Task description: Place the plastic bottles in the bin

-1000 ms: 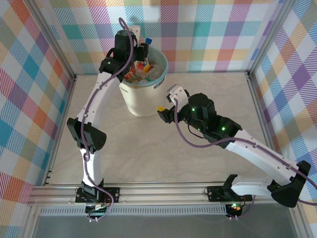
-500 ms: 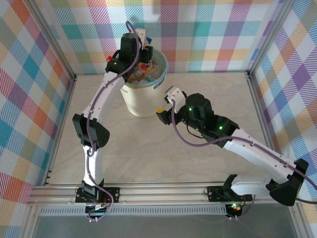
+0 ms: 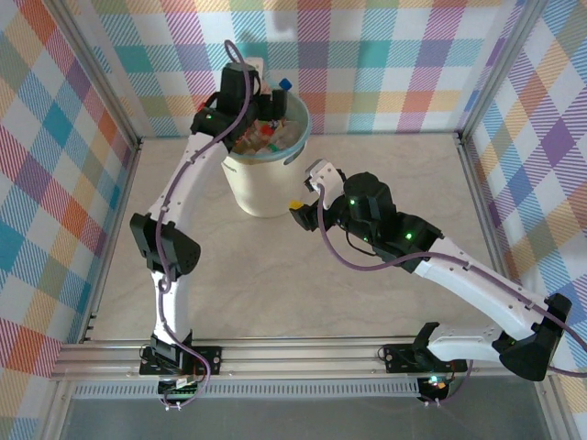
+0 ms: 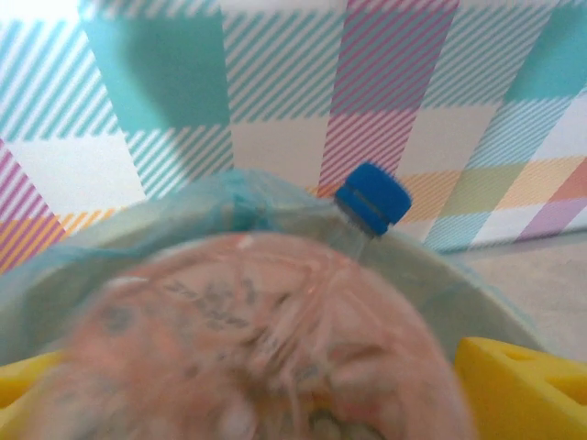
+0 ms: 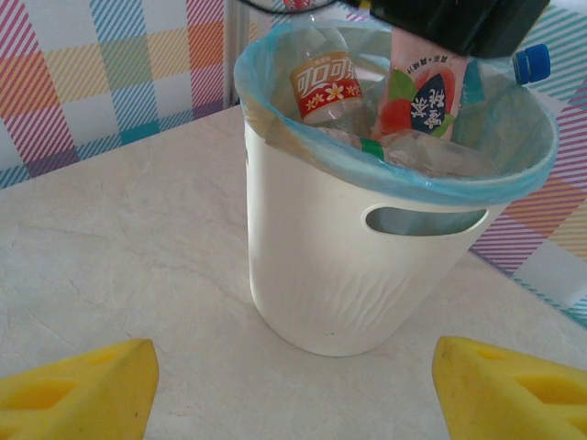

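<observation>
Left gripper [image 3: 264,99] was held directly over the mouth of the bin [image 3: 261,188]. Its yellow pads [image 4: 523,385] were spread wide to either side of a blurred pink-labelled bottle [image 4: 257,348]. A blue cap [image 4: 373,197] was seen just beyond that bottle, at the bin's rim. From the right wrist, the pink-labelled bottle was seen roughly upright inside the bin among other bottles, with a red-labelled bottle [image 5: 326,87] near it. A teal bag [image 5: 275,137] was folded over the bin's rim. Right gripper [image 5: 293,385] was held just beside the bin, high over the desk [image 5: 119,247], its jaws parted with nothing between them.
</observation>
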Controlling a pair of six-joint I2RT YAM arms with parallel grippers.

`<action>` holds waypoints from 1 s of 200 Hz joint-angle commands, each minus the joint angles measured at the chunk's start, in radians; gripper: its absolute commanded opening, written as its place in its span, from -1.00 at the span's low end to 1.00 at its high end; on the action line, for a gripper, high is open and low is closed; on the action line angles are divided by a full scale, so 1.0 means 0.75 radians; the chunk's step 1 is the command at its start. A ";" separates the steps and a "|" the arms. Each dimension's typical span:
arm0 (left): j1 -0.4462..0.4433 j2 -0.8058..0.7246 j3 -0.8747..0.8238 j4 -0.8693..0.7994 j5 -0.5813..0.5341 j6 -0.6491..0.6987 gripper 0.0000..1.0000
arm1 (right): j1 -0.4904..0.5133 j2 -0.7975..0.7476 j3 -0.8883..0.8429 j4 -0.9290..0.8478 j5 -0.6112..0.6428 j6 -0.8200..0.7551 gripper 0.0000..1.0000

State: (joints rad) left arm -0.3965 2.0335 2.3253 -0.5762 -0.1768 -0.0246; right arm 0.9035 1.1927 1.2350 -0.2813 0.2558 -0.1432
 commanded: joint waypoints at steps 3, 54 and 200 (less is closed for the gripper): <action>0.007 -0.149 0.070 0.076 -0.041 -0.055 0.78 | -0.003 0.001 0.010 0.016 -0.021 0.009 0.57; 0.007 0.043 0.322 -0.012 -0.068 -0.039 0.48 | -0.004 0.017 0.022 0.012 -0.034 0.003 0.57; 0.007 0.026 -0.074 -0.248 -0.194 -0.063 0.03 | -0.004 0.077 0.046 -0.042 -0.079 0.031 0.54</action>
State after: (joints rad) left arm -0.3893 2.0201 2.3150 -0.6495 -0.3275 -0.0677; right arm 0.9035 1.2362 1.2354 -0.3096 0.2207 -0.1387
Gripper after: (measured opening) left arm 0.508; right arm 0.769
